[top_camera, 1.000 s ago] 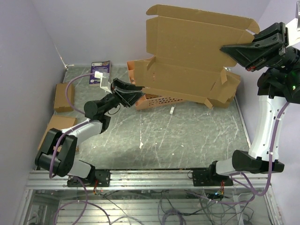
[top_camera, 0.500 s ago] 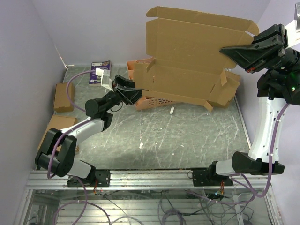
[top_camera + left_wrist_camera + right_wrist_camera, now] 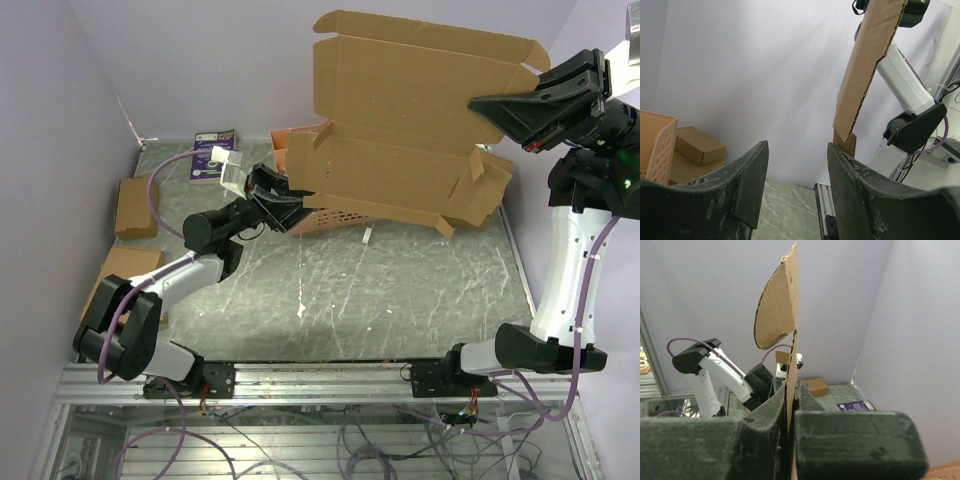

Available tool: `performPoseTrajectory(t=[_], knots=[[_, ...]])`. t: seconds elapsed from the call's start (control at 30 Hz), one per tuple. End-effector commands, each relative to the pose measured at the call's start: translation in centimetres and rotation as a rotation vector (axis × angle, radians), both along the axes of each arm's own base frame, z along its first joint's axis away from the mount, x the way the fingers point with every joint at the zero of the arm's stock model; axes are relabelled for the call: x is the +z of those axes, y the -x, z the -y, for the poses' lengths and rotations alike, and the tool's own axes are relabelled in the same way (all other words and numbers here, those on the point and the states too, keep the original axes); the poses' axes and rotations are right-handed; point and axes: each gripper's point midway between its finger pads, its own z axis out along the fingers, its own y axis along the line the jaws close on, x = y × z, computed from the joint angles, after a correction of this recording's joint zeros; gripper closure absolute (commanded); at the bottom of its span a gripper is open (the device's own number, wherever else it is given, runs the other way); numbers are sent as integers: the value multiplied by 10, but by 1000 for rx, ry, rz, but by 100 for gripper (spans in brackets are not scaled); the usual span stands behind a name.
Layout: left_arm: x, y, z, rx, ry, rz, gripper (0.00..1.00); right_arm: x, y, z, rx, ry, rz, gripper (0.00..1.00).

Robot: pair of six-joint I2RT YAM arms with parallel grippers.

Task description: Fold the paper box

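Top external | left end effector (image 3: pixel 283 197) spread, risen toward paper box (image 3: pixel 410 90) | right end effector (image 3: pixel 485 103) pinching it

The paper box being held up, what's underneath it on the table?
An orange lattice rack lies below and behind the paper box. Only its near edge and left end show, and the cardboard covers the rest. The right gripper pinches the box's right edge.

paper box (image 3: pixel 410 120): plain brown
file rack (image 3: pixel 335 217): orange lattice
table (image 3: pixel 400 300): grey-green, marbled, white scratches
booklet (image 3: pixel 212 155), far left: purple
cable (image 3: pixel 149 200): purple
wall (image 3: pixel 200 60): pale lilac
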Motion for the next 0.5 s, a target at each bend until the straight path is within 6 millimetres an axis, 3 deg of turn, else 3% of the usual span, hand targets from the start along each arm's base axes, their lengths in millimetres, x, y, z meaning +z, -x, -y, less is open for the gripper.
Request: performPoseTrajectory(t=[0.0, 0.47], knots=[[39, 40, -15, -31, 115, 241, 39, 2, 3, 1, -15, -3, 19, 100], [40, 45, -21, -19, 134, 224, 37, 0, 0, 2, -15, 3, 13, 100]])
